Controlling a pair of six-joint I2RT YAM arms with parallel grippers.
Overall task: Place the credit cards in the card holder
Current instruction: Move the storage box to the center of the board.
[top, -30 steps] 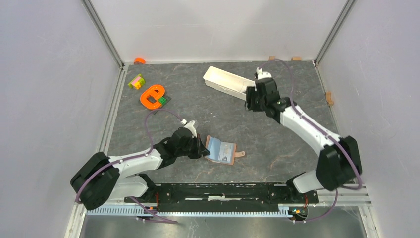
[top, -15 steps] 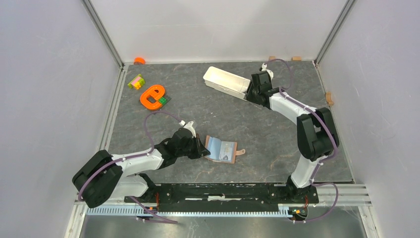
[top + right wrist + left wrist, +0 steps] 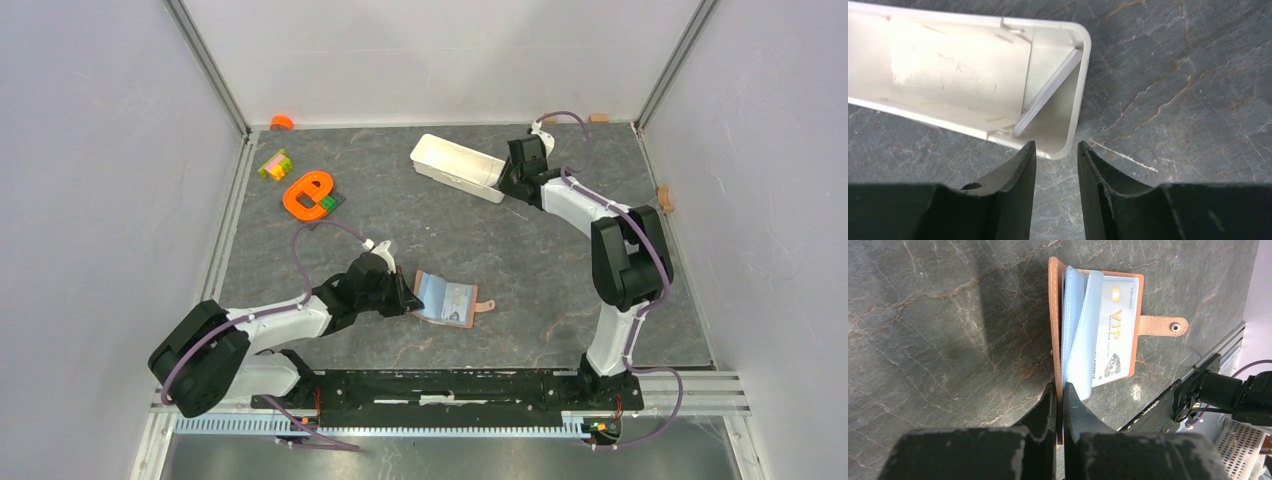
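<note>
Cards [image 3: 1048, 95] stand on edge as a thin stack, leaning slantwise across the inside of the tray's [image 3: 948, 65] end. The tray lies near the table's [image 3: 560, 290] far edge, a little right of the middle. The right gripper [image 3: 1056, 147] hangs just outside that end of the tray. Its fingers are spread with a plain gap between them and grip nothing; whether the tips touch the rim I cannot tell. The holder [image 3: 447, 301] lies open nearer the table's near edge, about midway between the sides and well apart from the tray. Its brown cover lies flat only on the right, the left flap held up on edge, pale sleeves fan up from the spine, a VIP card [image 3: 1115, 335] sits in one sleeve, and the snap tab [image 3: 1162, 326] sticks out toward the table's right side. The left gripper [image 3: 1059, 390] is pressed together on the cover's left edge, pinching the thin leather between its fingers. Toward the far left corner lie an orange toy [image 3: 308, 193], some bricks [image 3: 274, 164] just beyond it, and an orange cap [image 3: 281, 122] at the far edge.
</note>
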